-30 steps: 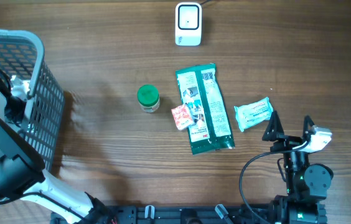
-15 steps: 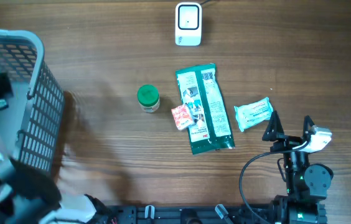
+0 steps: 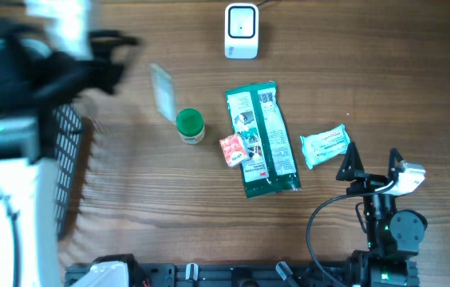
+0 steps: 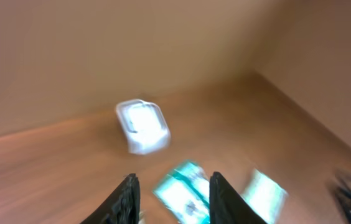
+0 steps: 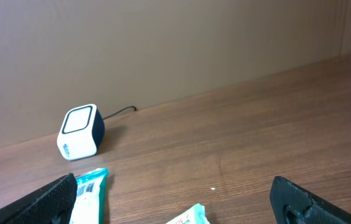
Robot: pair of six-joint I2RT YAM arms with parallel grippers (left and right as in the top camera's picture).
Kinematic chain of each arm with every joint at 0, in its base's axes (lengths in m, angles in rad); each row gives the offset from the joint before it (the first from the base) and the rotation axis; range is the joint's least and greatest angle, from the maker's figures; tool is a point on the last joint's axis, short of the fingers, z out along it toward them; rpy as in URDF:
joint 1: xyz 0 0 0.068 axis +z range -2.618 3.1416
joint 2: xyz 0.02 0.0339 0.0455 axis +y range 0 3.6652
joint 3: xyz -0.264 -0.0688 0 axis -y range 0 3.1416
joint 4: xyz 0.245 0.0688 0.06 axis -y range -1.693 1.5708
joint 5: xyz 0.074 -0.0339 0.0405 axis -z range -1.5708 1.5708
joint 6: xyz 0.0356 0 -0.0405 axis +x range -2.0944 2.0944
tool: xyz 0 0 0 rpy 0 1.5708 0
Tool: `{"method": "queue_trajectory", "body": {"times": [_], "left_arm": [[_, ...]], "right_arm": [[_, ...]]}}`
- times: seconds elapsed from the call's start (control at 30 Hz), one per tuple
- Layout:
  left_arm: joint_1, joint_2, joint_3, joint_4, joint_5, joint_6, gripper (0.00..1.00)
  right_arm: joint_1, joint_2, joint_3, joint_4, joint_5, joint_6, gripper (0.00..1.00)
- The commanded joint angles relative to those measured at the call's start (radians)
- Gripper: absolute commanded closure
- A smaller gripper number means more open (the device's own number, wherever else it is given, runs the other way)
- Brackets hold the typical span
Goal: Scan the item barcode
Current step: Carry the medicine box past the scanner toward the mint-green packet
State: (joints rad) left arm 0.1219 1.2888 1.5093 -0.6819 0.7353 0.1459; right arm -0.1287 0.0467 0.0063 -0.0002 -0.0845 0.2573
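Note:
The white barcode scanner (image 3: 241, 30) stands at the table's far edge, also in the wrist views (image 4: 141, 126) (image 5: 80, 132). My left gripper (image 3: 125, 60) is a dark blur right of the basket. A pale flat item (image 3: 161, 88), blurred, shows just off its fingertips; I cannot tell whether it is held. In the left wrist view the left gripper (image 4: 173, 180) has its fingers a little apart, and a blurred teal packet on the table shows between them. My right gripper (image 3: 371, 163) (image 5: 185, 205) is open near the front right, just right of the wipes packet (image 3: 325, 146).
A long teal packet (image 3: 261, 139) lies mid-table with a small red sachet (image 3: 233, 149) against its left side. A green-lidded jar (image 3: 190, 125) stands left of them. The grey wire basket (image 3: 65, 127) sits at the left edge.
My left arm has swung out of the basket towards the right, and the pale item now shows above the green-lidded jar. The right arm and the items on the table have not moved.

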Motion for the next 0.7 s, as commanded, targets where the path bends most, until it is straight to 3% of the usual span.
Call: {"method": "queue_trajectory", "body": {"times": [0.0,0.1,0.17,0.33,0.37,0.4,0.67], "left_arm": [[-0.334,0.172,-0.027,-0.009,0.055,0.177,0.70],[-0.493,0.327,-0.027,0.021,0.008,0.191,0.72],[-0.562,0.419,-0.027,0.043,-0.100,0.191,0.71],[-0.591,0.461,-0.026,0.069,-0.226,0.191,0.66],[-0.584,0.461,-0.026,0.069,-0.244,0.191,0.53],[-0.569,0.462,-0.026,0.069,-0.319,0.191,0.00],[-0.545,0.462,-0.027,0.072,-0.636,0.192,0.00]], "right_arm": [[0.001,-0.004,-0.001,0.003,0.007,0.007,0.00],[0.001,-0.004,-0.001,0.003,0.006,0.007,0.00],[0.001,-0.004,-0.001,0.003,0.007,0.007,0.00],[0.001,-0.004,-0.001,0.003,0.007,0.007,0.00],[0.001,-0.004,-0.001,0.003,0.007,0.007,0.00],[0.001,-0.004,-0.001,0.003,0.007,0.007,0.00],[0.001,-0.004,-0.001,0.003,0.007,0.007,0.00]]}}
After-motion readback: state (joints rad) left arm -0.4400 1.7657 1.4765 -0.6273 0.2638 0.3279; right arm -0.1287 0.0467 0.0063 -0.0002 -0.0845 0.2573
